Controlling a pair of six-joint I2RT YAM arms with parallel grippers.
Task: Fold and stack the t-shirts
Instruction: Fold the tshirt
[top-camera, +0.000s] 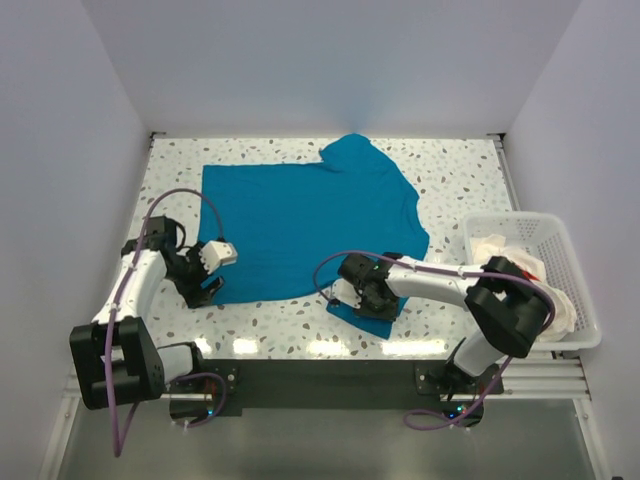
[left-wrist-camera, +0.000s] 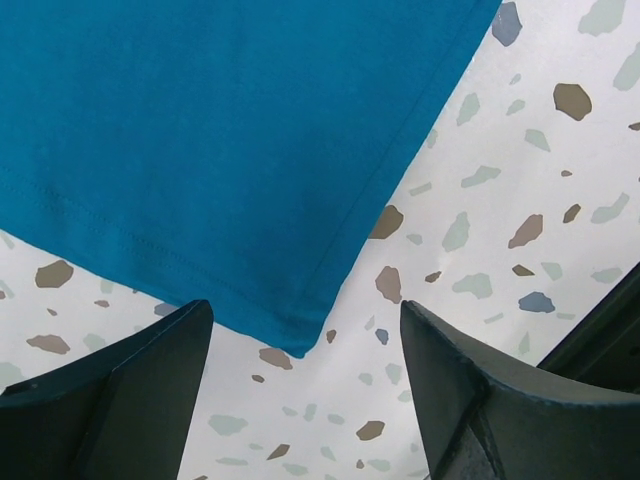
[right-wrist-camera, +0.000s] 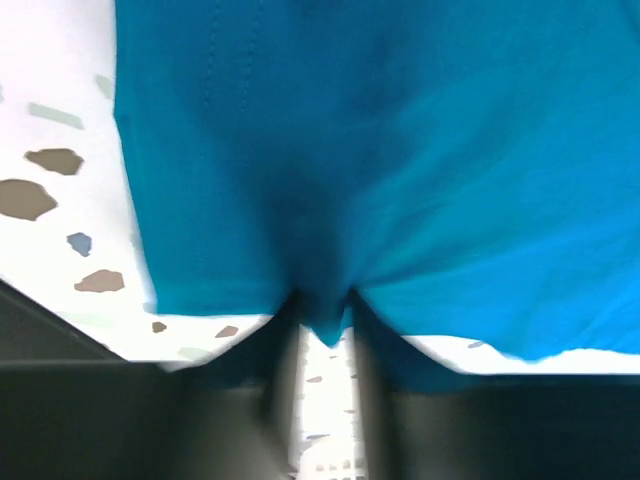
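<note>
A teal-blue t-shirt (top-camera: 300, 220) lies spread on the speckled table. My left gripper (top-camera: 203, 290) is open at its near left hem corner; in the left wrist view that corner (left-wrist-camera: 290, 335) lies between and just ahead of the two dark fingers (left-wrist-camera: 130, 390), untouched. My right gripper (top-camera: 358, 296) is shut on the shirt's near right edge; in the right wrist view the teal cloth (right-wrist-camera: 330, 320) is pinched between the fingers and pulled into a point. A white shirt with red marks (top-camera: 510, 255) lies in the basket.
A white mesh basket (top-camera: 575, 270) stands at the table's right edge, by the right arm's elbow. White walls close in the back and sides. The table's near edge runs just behind both grippers.
</note>
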